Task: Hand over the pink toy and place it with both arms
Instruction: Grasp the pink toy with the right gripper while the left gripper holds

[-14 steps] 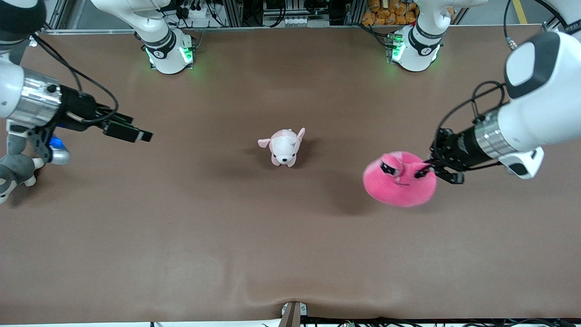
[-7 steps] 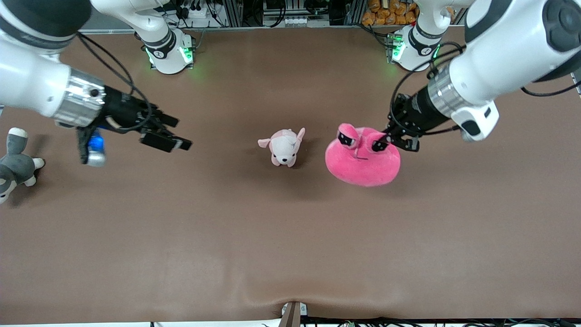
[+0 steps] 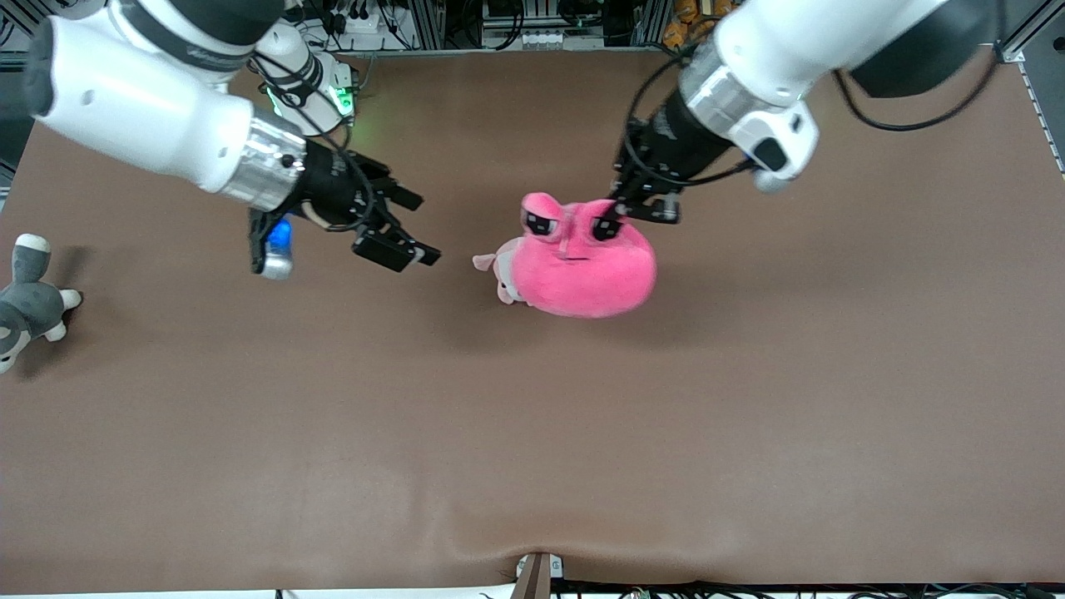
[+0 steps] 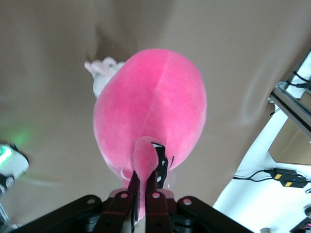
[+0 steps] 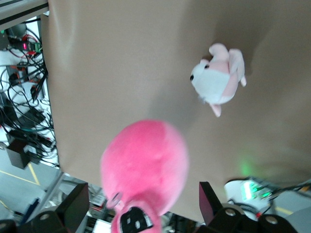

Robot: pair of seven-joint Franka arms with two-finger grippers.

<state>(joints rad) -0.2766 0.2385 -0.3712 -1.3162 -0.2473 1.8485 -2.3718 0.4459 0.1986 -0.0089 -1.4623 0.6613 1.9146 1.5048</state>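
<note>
The pink toy [image 3: 582, 270], a round hot-pink plush with stalked dark eyes, hangs in the air over the middle of the table. My left gripper [image 3: 620, 208] is shut on one of its eye stalks, as the left wrist view shows with the left gripper [image 4: 144, 182] pinching pink plush and the pink toy [image 4: 150, 111] dangling below. My right gripper [image 3: 420, 229] is open in the air beside the toy, toward the right arm's end, a gap away. In the right wrist view the pink toy [image 5: 146, 165] hangs in line with the open right gripper [image 5: 142, 201].
A small white and pale pink dog plush [image 3: 495, 266] lies on the brown table under the hanging toy, mostly covered by it; the dog plush [image 5: 216, 82] shows whole from the right wrist. A grey and white plush [image 3: 25, 304] lies at the right arm's end.
The left arm has carried the pink toy from its end of the table to over the dog plush. The right arm has swung in toward the middle, staying open.
</note>
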